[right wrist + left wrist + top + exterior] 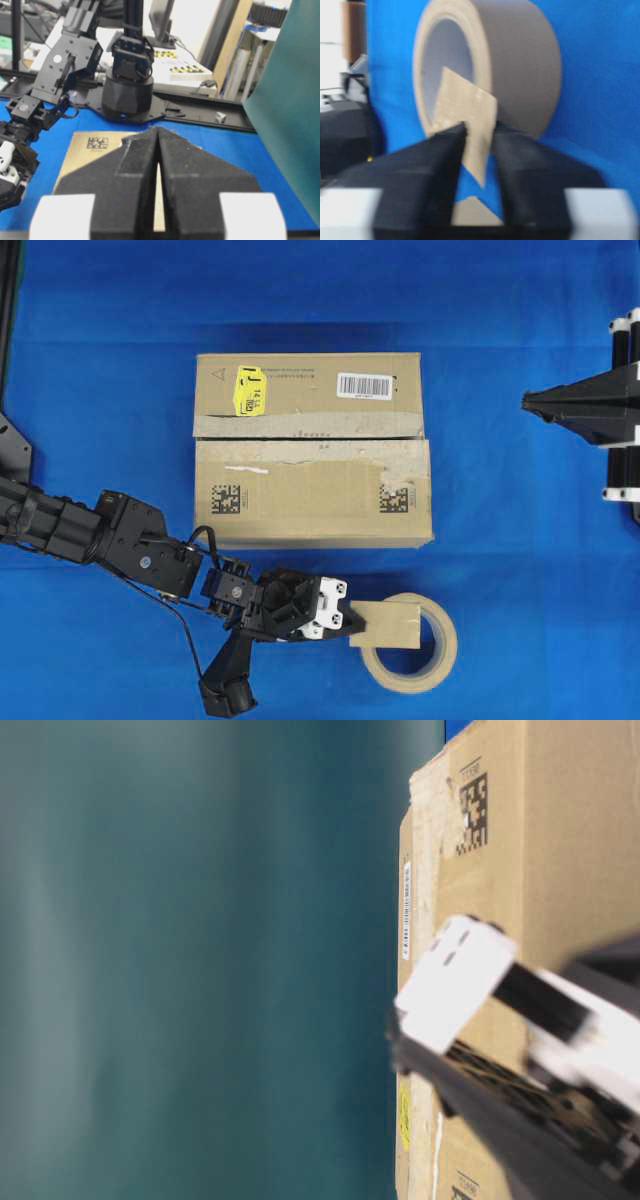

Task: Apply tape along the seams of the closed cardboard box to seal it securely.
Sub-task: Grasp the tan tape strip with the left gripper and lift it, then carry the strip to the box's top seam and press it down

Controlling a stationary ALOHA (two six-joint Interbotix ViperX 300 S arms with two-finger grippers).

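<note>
While the cardboard box [313, 450], with yellow sticker [250, 390] and barcode label [364, 386], sits mid-table, the left gripper [352, 624] pinches the tape [386, 626] over the tape roll [412, 642] near the table's front edge; the right gripper [530, 400] rests closed by the right edge.

Blue table [110, 370] with cardboard box [300, 505] and tape roll [432, 665].

You've got a blue worktop [100, 360] spread under everything. At about five o'clock in the overhead view lies a tan tape roll [437, 664] — ring-shaped, lying flat. In the right wrist view, at twelve o'clock past the worktop's far edge — a cluttered desk [190, 60], and a teal panel [292, 110] at three o'clock.
</note>
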